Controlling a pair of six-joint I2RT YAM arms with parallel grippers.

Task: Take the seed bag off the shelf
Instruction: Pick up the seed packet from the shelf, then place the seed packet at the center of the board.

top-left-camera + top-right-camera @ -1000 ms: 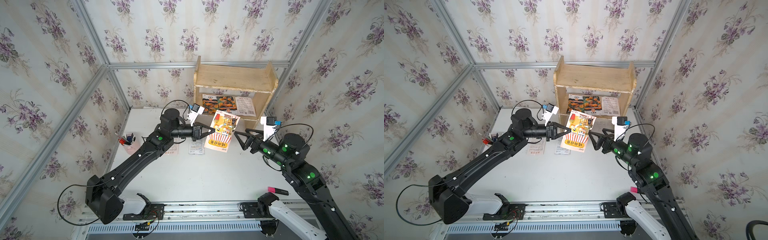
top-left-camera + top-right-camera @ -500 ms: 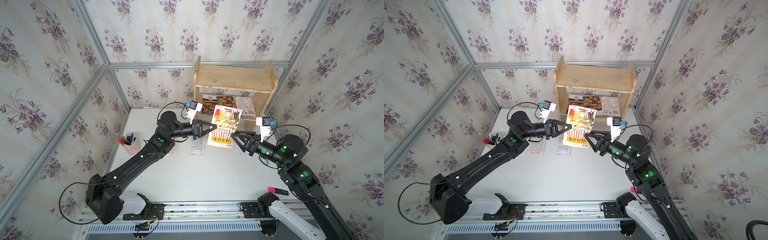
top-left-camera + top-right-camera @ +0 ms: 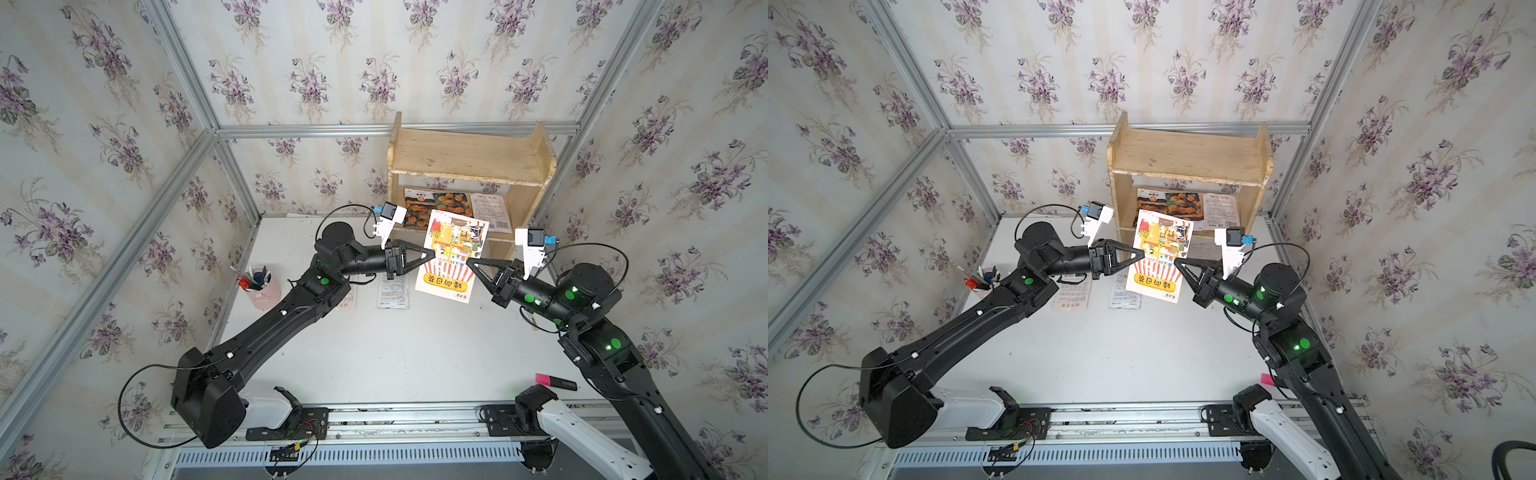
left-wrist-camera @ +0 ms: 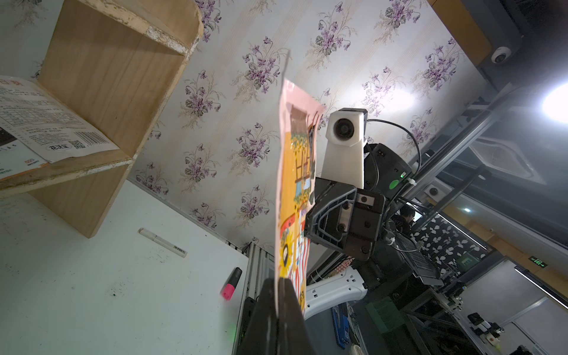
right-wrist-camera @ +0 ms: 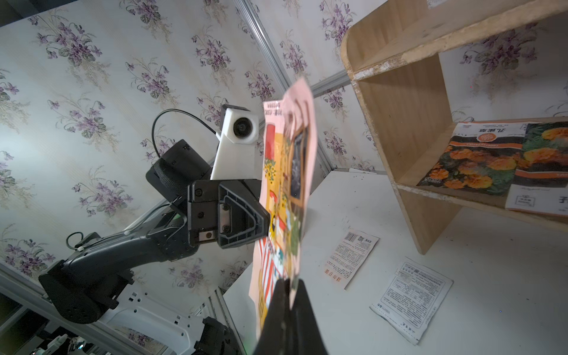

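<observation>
Two opposite edges of the limp, light-looking pink-and-yellow seed bag (image 3: 455, 239) are clamped mid-frame by left gripper (image 3: 433, 254) and right gripper (image 3: 468, 261).

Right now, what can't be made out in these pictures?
- Shelf packets: both top views, the held seed bag covers their near edge.
- Table packet: both top views, the left arm overlaps it.
- White shelf packet: left wrist view, cut off by the picture edge.
</observation>
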